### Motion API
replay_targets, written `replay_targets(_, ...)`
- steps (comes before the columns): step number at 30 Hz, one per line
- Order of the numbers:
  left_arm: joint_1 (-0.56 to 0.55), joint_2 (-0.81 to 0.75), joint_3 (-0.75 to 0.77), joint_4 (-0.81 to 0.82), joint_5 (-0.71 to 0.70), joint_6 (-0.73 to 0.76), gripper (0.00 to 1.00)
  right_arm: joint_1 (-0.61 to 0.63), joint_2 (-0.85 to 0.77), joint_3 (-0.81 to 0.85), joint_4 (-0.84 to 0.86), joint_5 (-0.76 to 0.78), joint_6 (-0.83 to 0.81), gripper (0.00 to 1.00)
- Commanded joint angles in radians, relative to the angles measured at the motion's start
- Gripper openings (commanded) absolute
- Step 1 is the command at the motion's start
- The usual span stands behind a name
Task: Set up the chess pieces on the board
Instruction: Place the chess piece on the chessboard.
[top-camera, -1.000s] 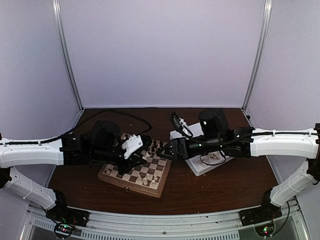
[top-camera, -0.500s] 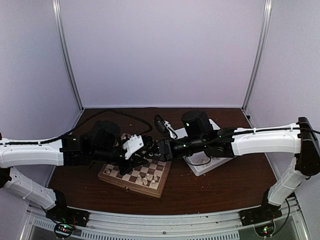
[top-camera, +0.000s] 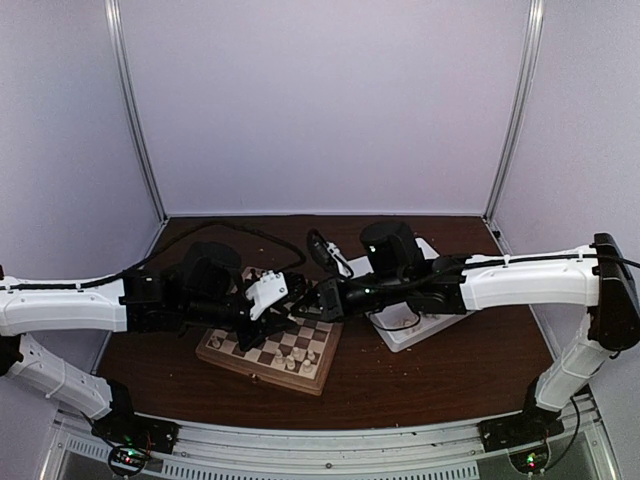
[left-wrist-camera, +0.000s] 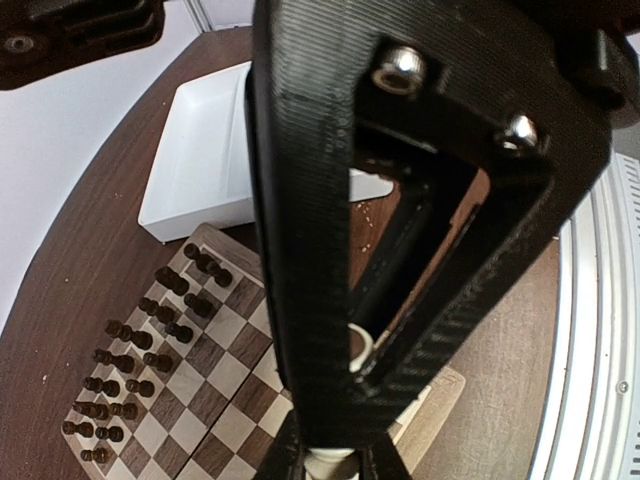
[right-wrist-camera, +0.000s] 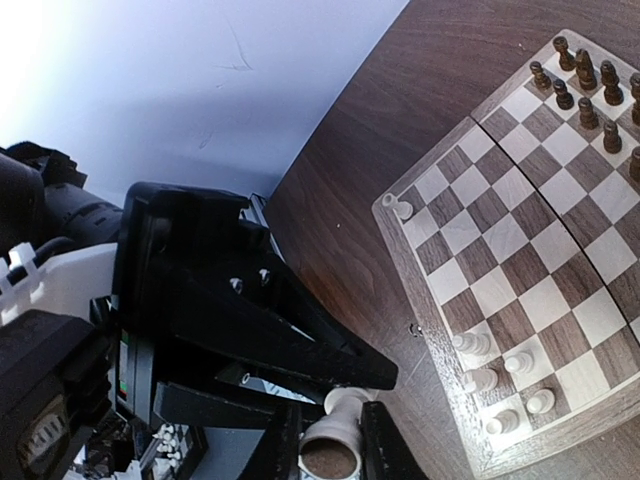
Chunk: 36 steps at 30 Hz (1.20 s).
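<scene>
A: Board (right-wrist-camera: 500, 270) first, quick.
B: Square and wooden, light and dark brown checks, thick plain frame. It lies flat and skewed on the desk (right-wrist-camera: 420, 80), which is dark with a streaky wood grain. It sits left of the desk's middle.
A: Anything beside it?
B: White tray (left-wrist-camera: 200, 170), smooth plastic, rectangular with a raised rim and rounded corners. It's just beside the board corner at the dark-piece end.
A: Right gripper (right-wrist-camera: 332, 445)?
B: Black fingers pinched on a cream piece (right-wrist-camera: 338, 420). Turned wood, waisted stem, round base with a brown disc facing the wrist camera.
A: Left gripper (left-wrist-camera: 335, 468)?
B: Also drawn together. Matte black plastic with a fine layered texture and an open triangular frame. Something cream and rounded is clamped between its tips. The two claws meet tip to tip above the board's far edge, tray side. Can't tell whether both grip one and the same piece.
A: Pieces on the board?
B: Cream pieces (right-wrist-camera: 518, 362): five small ones, upright, bunched near one corner. One pawn (right-wrist-camera: 403, 210) stands alone on the next corner square along that edge. Dark pieces (left-wrist-camera: 150, 340): brown-black, knob-headed, in two rows along the opposite edge.
</scene>
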Motion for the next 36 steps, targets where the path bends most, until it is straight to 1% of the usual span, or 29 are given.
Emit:
replay_targets(1, -0.006, -0.013, -0.001, 0.048, 0.006, 0.022, 0.04, 0.007, 0.009, 0.031, 0.009, -0.002, 0.001, 0.14)
replay_targets(7, -0.006, -0.021, -0.005, 0.049, 0.003, 0.021, 0.09, 0.007, 0.009, 0.031, -0.003, 0.008, -0.003, 0.0)
replay_targets(12, -0.006, -0.032, -0.01, 0.048, 0.001, 0.02, 0.18, 0.006, -0.002, 0.026, -0.013, 0.024, -0.012, 0.0)
replay_targets(19, -0.007, -0.071, -0.04, 0.082, -0.001, 0.005, 0.41, 0.004, -0.028, 0.015, -0.025, 0.049, -0.027, 0.0)
replay_targets(23, -0.007, -0.1, -0.057, 0.092, -0.005, -0.008, 0.47, 0.001, -0.04, 0.006, -0.027, 0.059, -0.032, 0.0)
replay_targets(27, -0.005, -0.12, -0.068, 0.093, -0.015, -0.029, 0.58, -0.007, -0.064, -0.006, -0.031, 0.073, -0.045, 0.0)
replay_targets(33, -0.006, -0.161, -0.088, 0.107, -0.042, -0.075, 0.62, -0.018, -0.11, -0.037, -0.063, 0.109, -0.074, 0.0)
replay_targets(36, -0.006, -0.179, -0.097, 0.121, -0.051, -0.088, 0.72, -0.024, -0.127, -0.049, -0.061, 0.119, -0.079, 0.0)
